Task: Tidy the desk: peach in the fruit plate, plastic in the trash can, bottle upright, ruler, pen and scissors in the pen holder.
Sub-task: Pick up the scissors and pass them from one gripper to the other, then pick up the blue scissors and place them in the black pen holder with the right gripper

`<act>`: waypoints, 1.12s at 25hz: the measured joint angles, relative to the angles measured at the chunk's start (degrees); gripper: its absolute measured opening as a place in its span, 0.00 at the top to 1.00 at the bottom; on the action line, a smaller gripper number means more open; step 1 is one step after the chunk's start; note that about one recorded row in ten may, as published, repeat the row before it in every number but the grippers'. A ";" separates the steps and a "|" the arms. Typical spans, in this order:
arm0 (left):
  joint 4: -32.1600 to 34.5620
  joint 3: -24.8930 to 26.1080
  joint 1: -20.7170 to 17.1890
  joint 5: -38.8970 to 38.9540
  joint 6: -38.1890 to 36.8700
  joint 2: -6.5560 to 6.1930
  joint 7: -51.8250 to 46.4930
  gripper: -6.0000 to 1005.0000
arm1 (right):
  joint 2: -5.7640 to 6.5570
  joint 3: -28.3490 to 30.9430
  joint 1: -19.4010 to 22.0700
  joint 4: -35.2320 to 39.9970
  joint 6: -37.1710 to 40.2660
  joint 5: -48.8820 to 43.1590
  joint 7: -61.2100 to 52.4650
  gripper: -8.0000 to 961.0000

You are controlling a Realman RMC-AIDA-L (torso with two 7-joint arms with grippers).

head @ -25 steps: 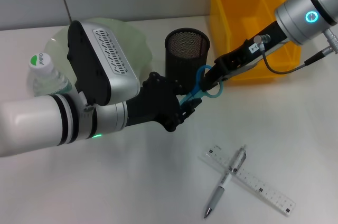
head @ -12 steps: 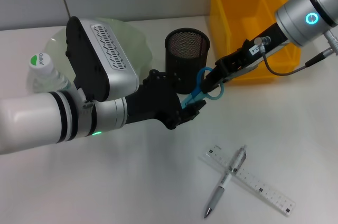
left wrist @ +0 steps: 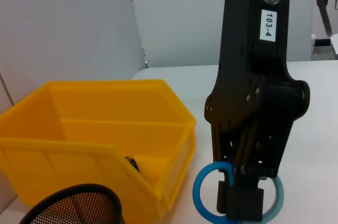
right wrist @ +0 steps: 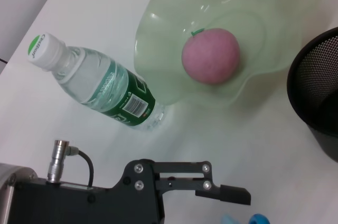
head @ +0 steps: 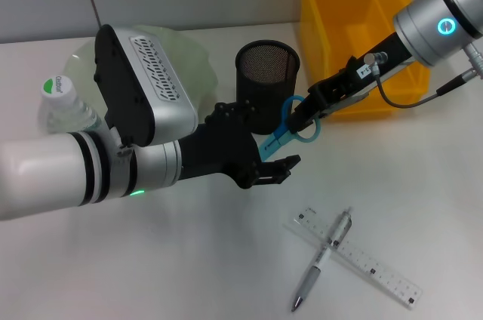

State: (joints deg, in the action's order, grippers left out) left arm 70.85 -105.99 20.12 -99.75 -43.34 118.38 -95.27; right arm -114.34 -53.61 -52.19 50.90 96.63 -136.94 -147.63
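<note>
The blue scissors (head: pixel 283 133) hang in the air in front of the black mesh pen holder (head: pixel 266 78). My right gripper (head: pixel 306 112) is shut on their ring handles, which the left wrist view (left wrist: pixel 237 198) shows close up. My left gripper (head: pixel 285 167) is open just beside the blade end, not holding it. A clear ruler (head: pixel 370 263) lies near the table's front with a silver pen (head: pixel 324 260) across it. The peach (right wrist: pixel 210 56) sits in the green fruit plate (right wrist: pixel 274 18). The water bottle (head: pixel 64 109) stands upright.
The yellow trash bin (head: pixel 355 26) stands behind the right arm, next to the pen holder. My bulky left forearm (head: pixel 90 169) covers the front left of the table and part of the plate (head: pixel 192 52).
My left gripper has opened and let go of the scissors' blade end. My right gripper still holds the handles in about the same place.
</note>
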 joint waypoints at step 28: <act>-4.61 11.92 -6.78 11.07 -21.39 0.09 7.09 0.21 | 10.61 2.81 -8.67 10.22 9.58 -3.56 -1.92 0.90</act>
State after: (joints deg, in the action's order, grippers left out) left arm 66.24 -94.08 13.34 -88.68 -64.73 118.47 -88.18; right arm -103.73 -50.80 -60.86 61.12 106.22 -140.49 -149.54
